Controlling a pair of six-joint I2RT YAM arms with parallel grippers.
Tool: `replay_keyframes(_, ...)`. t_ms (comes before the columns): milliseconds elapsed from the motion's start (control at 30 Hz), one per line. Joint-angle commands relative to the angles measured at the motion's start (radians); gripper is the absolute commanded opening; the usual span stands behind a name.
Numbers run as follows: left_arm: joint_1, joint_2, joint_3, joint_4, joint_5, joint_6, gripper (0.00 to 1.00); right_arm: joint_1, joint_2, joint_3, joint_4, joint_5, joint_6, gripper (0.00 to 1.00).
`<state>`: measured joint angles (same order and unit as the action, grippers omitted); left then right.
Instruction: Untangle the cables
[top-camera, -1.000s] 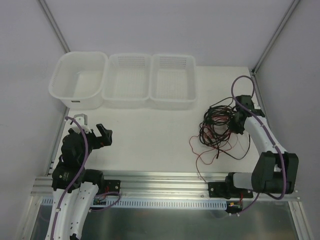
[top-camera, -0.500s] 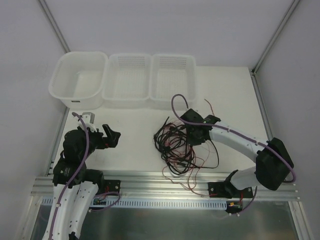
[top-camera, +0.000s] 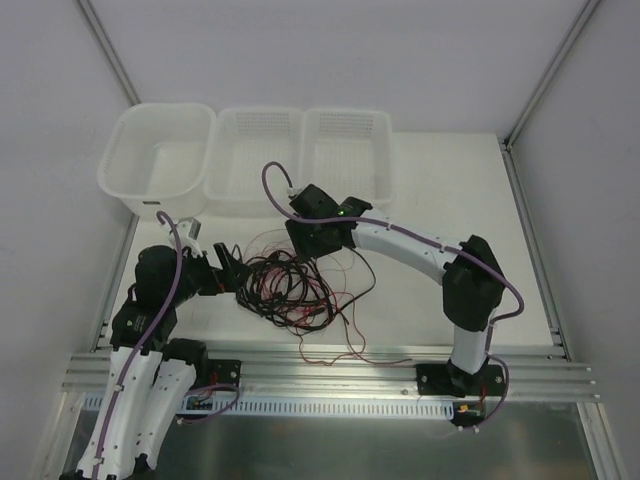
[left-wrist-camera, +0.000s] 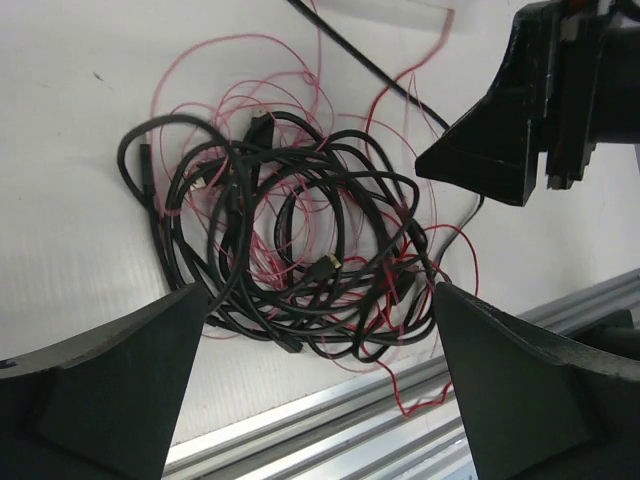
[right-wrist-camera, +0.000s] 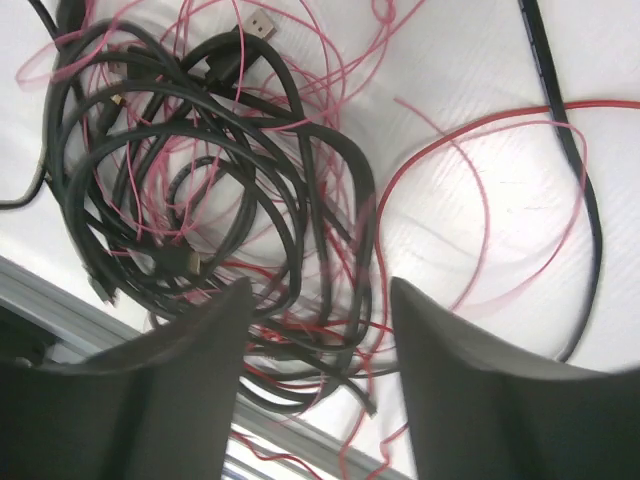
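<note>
Find right gripper (right-wrist-camera: 320, 290) parted, no longer shut; see strands blurring through the gap, possibly none gripped. Find cables (top-camera: 290, 290) dragged from right of table (top-camera: 430, 200) to left-centre, heaped just beside left gripper (top-camera: 228, 268), gaping wide, empty. Reads as delivery for two-handed work; tangle not yet loosened.

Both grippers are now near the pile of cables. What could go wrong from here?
1. A thin red wire trails over the rail at the near edge; it might snag.
2. Black and red cables are interwoven, so pulling one could drag the whole pile.
3. The left gripper and right gripper sit close together and might collide.
</note>
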<state>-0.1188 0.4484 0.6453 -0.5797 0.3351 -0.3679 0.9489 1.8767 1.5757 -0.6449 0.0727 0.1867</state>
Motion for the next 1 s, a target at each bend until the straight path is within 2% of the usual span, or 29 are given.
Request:
replay_keyframes(0,-0.007,0.024,-0.016,0.029,0.062,-0.051,0.99,-0.007,-0.091,0.008,-0.05,0.018,-0.061,0.64)
replay_keyframes(67,-0.007,0.041,-0.029,0.03,0.077,-0.062,0.99,-0.004,-0.197,-0.072,-0.059,0.058,-0.061,0.8)
replay_keyframes(200,-0.016,0.079,-0.049,0.032,0.104,-0.075,0.99,0.024,-0.396,-0.244,-0.064,0.136,-0.059,0.84)
replay_keyframes(300,-0.041,0.11,-0.047,0.038,0.099,-0.092,0.99,0.04,-0.505,-0.383,-0.087,0.165,-0.03,0.75)
replay_keyframes(333,-0.053,0.118,-0.047,0.044,0.091,-0.095,0.99,0.044,-0.531,-0.419,-0.088,0.168,-0.02,0.7)
replay_keyframes(467,-0.131,0.177,-0.052,0.076,0.03,-0.112,0.99,0.071,-0.614,-0.572,-0.044,0.153,0.042,0.62)
replay_keyframes(733,-0.278,0.347,-0.068,0.149,-0.111,-0.204,0.99,0.091,-0.531,-0.72,0.155,0.141,0.129,0.54)
replay_keyframes(967,-0.352,0.435,-0.085,0.219,-0.232,-0.261,0.99,0.116,-0.442,-0.706,0.26,0.098,0.149,0.52)
